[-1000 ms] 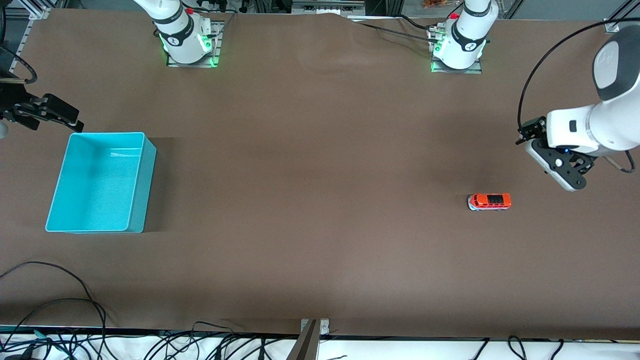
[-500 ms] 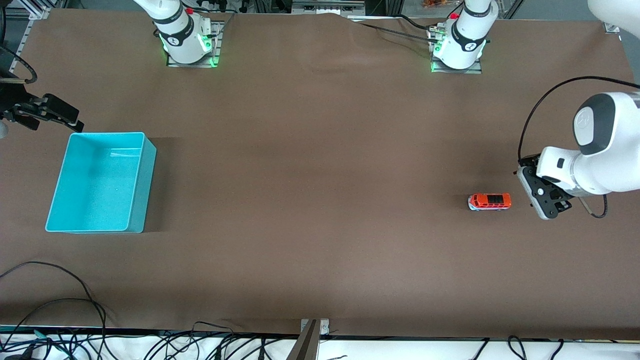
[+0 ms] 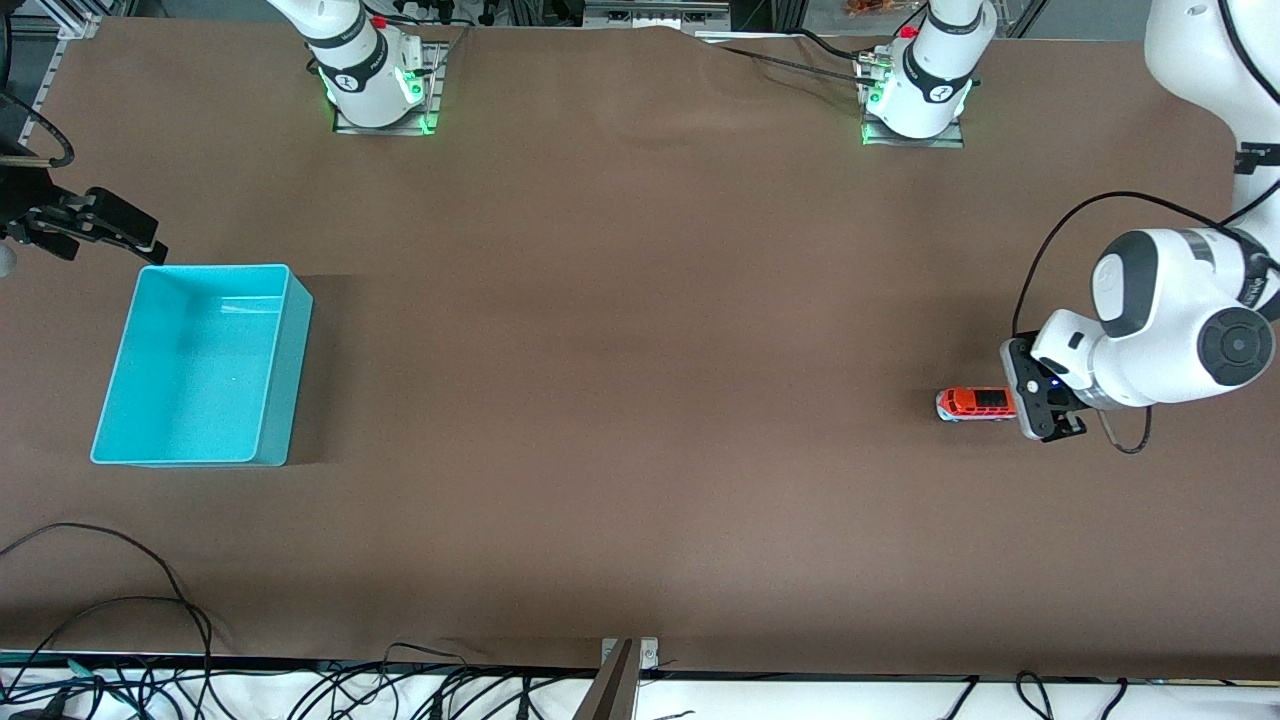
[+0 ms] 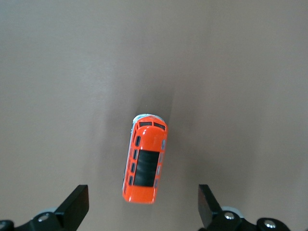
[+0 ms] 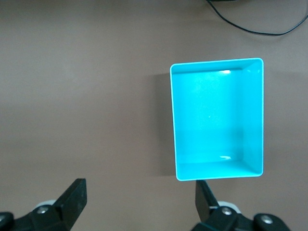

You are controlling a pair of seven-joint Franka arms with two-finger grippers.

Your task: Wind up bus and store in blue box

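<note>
Covering nearly the whole front view, the table [image 3: 640,350] is showing a matte brown sheet, faintly wrinkled near the robots' bases, which should be giving the toy's wheels some grip.

Sitting at about nine o'clock in that view, toward the right arm's end, the blue box [image 3: 200,365] is standing open and holding nothing: a turquoise rectangular bin with smooth, slightly glossy walls, a thin rim and rounded corners. It is looking like stiff, light plastic, so a dropped toy might be nudging it.

Hanging over the table edge beside the box's corner nearest the bases, the right gripper [image 3: 95,225] is waiting with its fingers spread wide, as the right wrist view is showing.

Hovering at three o'clock, the left gripper [image 3: 1040,405] is poised over the end of the bus [image 3: 978,403] that points toward the left arm's end of the table, its fingers [image 4: 77,204] parted wide and holding nothing.

Lying on its wheels well apart from the box, the bus is a small, hard, orange-red van with dark roof windows and a pale lower body. It is probably light, rigid and somewhat slick. I am judging the flat long sides the best hold, the fingers closing across its narrow width near the middle, leaving the wheels free for winding.
</note>
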